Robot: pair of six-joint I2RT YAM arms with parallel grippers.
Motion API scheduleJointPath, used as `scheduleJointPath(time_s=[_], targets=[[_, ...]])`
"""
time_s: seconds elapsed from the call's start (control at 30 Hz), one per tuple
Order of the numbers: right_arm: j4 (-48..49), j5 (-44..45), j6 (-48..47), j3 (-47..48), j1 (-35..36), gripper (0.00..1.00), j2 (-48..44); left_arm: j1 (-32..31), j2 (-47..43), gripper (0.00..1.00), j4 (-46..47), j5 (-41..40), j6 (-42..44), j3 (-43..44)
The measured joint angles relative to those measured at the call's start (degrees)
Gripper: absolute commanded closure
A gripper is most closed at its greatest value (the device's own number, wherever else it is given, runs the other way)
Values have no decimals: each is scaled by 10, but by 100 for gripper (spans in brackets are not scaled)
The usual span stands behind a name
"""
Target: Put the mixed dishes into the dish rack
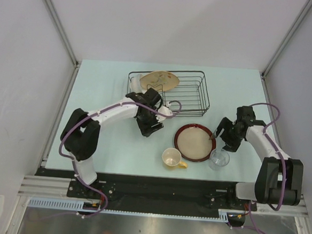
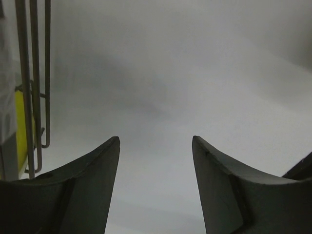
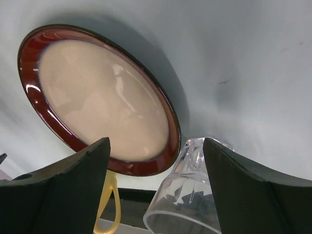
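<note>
Pale blue-green table (image 1: 90,144), white walls around. Dish rack (image 1: 197,96) sat upper centre of top view; beige leaf-patterned plate (image 1: 159,80) leaned inside at its left end. Dark-red-rimmed tan plate (image 1: 195,143) lay flat on table below rack. Cream cup (image 1: 172,158) sat just beside its lower left, clear glass (image 1: 219,159) just beside its lower right. My left claw (image 2: 156,139) stood part open, empty, rack wires at left of its view. My right claw (image 3: 156,141) hung wide by tan plate's right edge, holding nothing.

I see a pale mint tabletop (image 1: 104,86) enclosed on three sides by plain light-grey wall panels (image 1: 173,22). Aluminium posts (image 1: 57,22) mark the rear corners. A black mounting rail (image 1: 156,194) spans the near edge. Lighting is even.
</note>
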Motion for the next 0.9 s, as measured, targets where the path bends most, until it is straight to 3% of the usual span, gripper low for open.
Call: scheduleJointPath(time_s=[0.3, 0.43, 0.53, 0.63, 0.73, 0.9], targets=[[48, -16, 0, -24, 34, 20, 46, -25, 57, 35, 55, -34, 2, 31], [72, -18, 6, -31, 50, 26, 59, -42, 71, 36, 72, -50, -3, 38], [87, -20, 12, -37, 52, 36, 66, -59, 93, 35, 88, -58, -3, 45], [92, -16, 14, -44, 53, 52, 68, -71, 113, 36, 99, -64, -3, 47], [99, -16, 16, -50, 55, 77, 68, -76, 127, 35, 105, -68, -3, 48], [116, -28, 24, -59, 57, 86, 68, -78, 129, 36, 113, -71, -6, 48]])
